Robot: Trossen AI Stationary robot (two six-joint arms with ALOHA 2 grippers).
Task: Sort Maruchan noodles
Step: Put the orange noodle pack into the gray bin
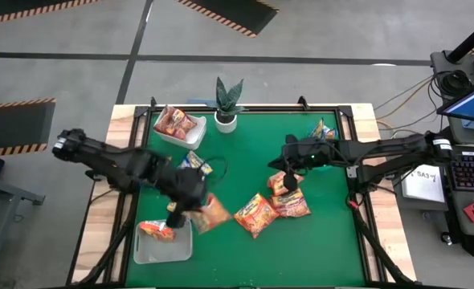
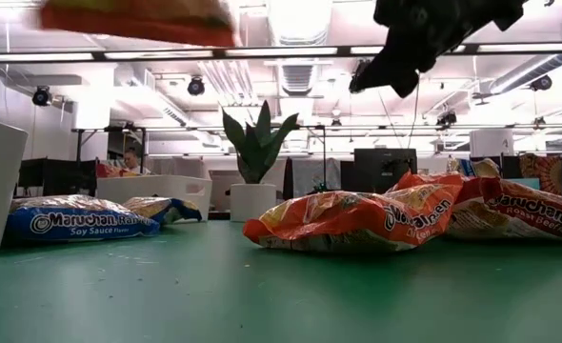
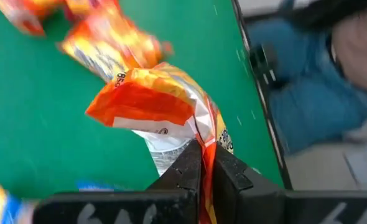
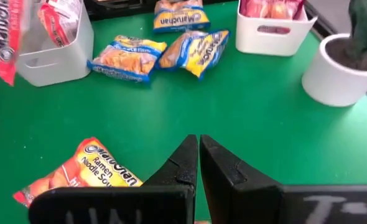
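My left gripper (image 3: 201,163) pinches an orange Maruchan packet (image 3: 152,109) near the tabletop's front-left corner; right gripper (image 4: 199,155) shut empty

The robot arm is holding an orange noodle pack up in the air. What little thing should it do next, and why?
Probably carry it a bit farther over the white tray and let go. The left claw is pinched shut on the orange noodle pack, lifted off the green mat right by that tray, which already has one orange pack in it. The right claw is shut and empty.
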